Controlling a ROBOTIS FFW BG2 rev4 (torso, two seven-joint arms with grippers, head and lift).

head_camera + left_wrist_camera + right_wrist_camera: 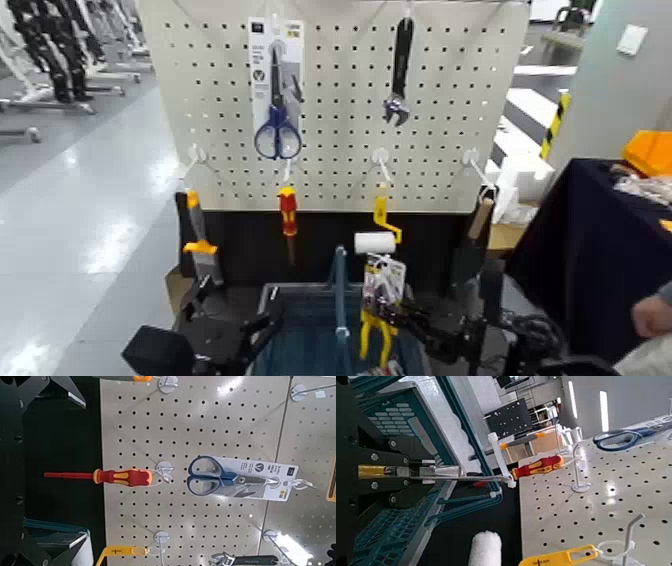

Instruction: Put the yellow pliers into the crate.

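Matt pale pegboard (340, 120), glossy red-and-yellow plastic screwdriver handle (131, 477), fluffy white roller sleeve (484, 548), smooth metal wrench head (396, 108)

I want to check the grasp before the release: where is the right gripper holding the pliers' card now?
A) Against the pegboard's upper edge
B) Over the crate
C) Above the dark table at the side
B: the right gripper is shut on the yellow pliers' card, with the crate below.
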